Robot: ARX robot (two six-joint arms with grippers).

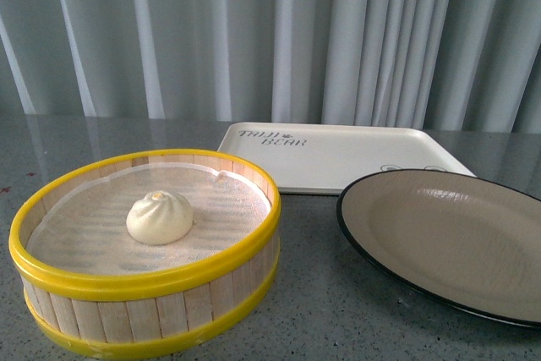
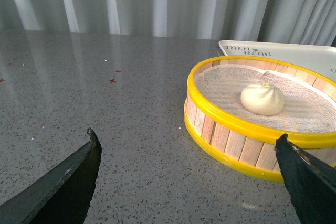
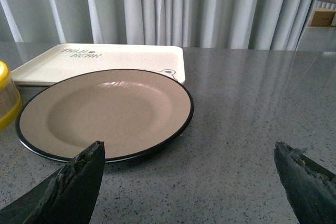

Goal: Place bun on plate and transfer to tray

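Note:
A cream-white bun (image 1: 160,216) with a swirled top rests on the cloth inside a yellow-rimmed bamboo steamer basket (image 1: 152,310) at the front left. To its right lies the tan plate (image 1: 448,234) with a black rim, bare inside. Behind both sits the cream tray (image 1: 338,154) with grey lettering. Neither arm shows in the front view. My left gripper (image 2: 186,140) is open above the grey table, beside the basket (image 2: 231,135), with the bun (image 2: 262,98) beyond it. My right gripper (image 3: 189,150) is open just short of the plate (image 3: 105,111), the tray (image 3: 105,59) behind it.
The grey speckled table (image 1: 321,293) runs back to a wall of pale pleated curtains (image 1: 270,31). Small red marks (image 2: 112,81) dot the table to the basket's side in the left wrist view. A shelf edge (image 3: 323,17) shows past the curtain in the right wrist view.

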